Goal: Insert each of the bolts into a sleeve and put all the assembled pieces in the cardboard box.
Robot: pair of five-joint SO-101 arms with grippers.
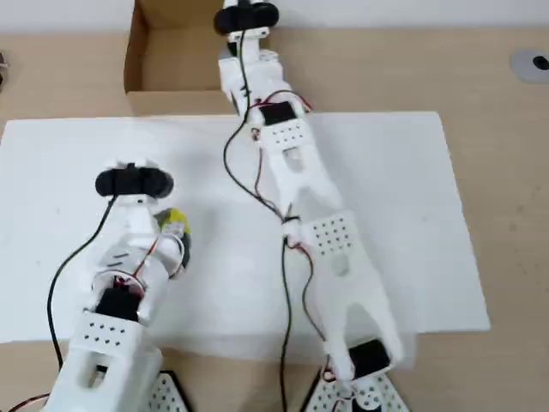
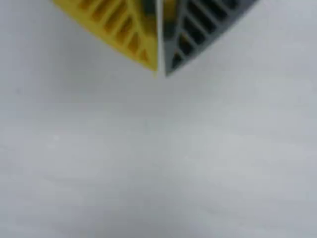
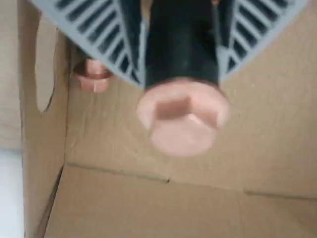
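My right gripper is shut on an assembled piece, a black sleeve with a pink bolt head sticking out of its end. It hangs inside the cardboard box, above the floor. A second pink bolt head shows farther in, by a box wall. In the high view the right arm stretches to the cardboard box at the table's far edge. My left gripper, with one yellow finger and one grey, is shut with nothing in it, just above the white mat.
The white mat covers the middle of the wooden table. My left arm stands at the mat's near left, its yellow fingertip over the mat. Black cables trail along the right arm.
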